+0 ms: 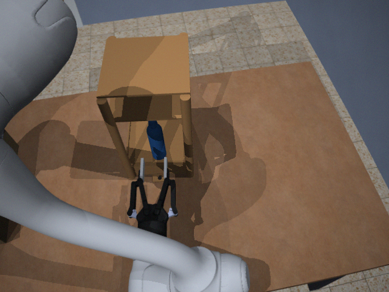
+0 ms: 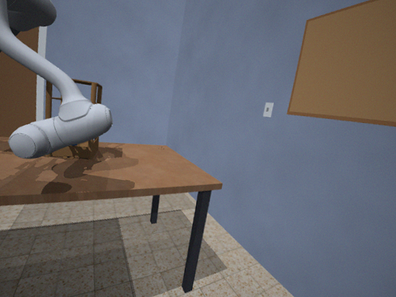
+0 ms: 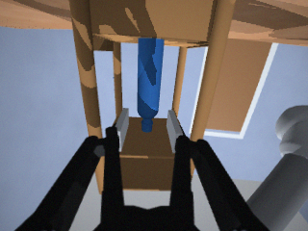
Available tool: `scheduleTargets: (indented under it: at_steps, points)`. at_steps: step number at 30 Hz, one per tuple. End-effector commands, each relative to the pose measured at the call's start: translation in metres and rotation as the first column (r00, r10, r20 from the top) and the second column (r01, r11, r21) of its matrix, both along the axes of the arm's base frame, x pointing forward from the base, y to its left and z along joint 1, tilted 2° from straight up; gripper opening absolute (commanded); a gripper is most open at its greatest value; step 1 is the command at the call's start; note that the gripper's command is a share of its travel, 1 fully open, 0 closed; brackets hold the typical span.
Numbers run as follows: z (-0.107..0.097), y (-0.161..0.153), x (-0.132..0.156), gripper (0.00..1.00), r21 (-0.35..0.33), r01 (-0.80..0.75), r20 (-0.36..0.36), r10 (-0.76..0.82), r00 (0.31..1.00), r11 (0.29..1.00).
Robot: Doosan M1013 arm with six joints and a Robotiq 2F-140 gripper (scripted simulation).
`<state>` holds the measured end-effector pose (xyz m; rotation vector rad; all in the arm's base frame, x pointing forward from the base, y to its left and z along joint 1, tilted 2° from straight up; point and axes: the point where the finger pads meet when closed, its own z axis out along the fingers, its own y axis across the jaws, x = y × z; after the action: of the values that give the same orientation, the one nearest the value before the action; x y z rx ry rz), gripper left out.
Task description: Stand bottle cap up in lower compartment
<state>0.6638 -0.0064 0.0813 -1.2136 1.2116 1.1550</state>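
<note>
Top view: one blue bottle point(image 1: 155, 141) stands inside the lower compartment of the single shelving unit point(image 1: 144, 67), on that compartment's floor between the two front posts; the gripper point(image 1: 153, 165) sits at the unit's front edge, its two light pads partly spread and nothing between them, with the bottle just beyond the fingertips point(image 1: 141, 166). The unit rests on a brown table point(image 1: 282, 157), which stands on a beige tiled floor point(image 1: 245, 31) (shadows of arm and shelves fall across both). Exterior view: the grey arm point(image 2: 59, 130) hides most of the shelving unit, of which only upper posts show; the bottle is not visible here. One table with dark legs, two seen, fills the left side; blue walls point(image 2: 226, 166) carry one brown board point(image 2: 369, 68) and one small white switch plate point(image 2: 268, 109). Wrist view: the picture is inverted, so the bottle hangs cap down from the compartment floor, apart from both pads point(image 3: 122, 125), whose gap is wider than the cap.
</note>
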Motion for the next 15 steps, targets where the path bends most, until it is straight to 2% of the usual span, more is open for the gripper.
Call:
scheduleTargets:
  at_steps: [1,15]
  points:
    - [0.000,-0.008,0.000,0.40,0.000,0.000,0.000,0.000,1.000,1.000]
    - [0.001,-0.022,-0.001,0.40,0.000,0.000,0.000,0.000,1.000,1.000]
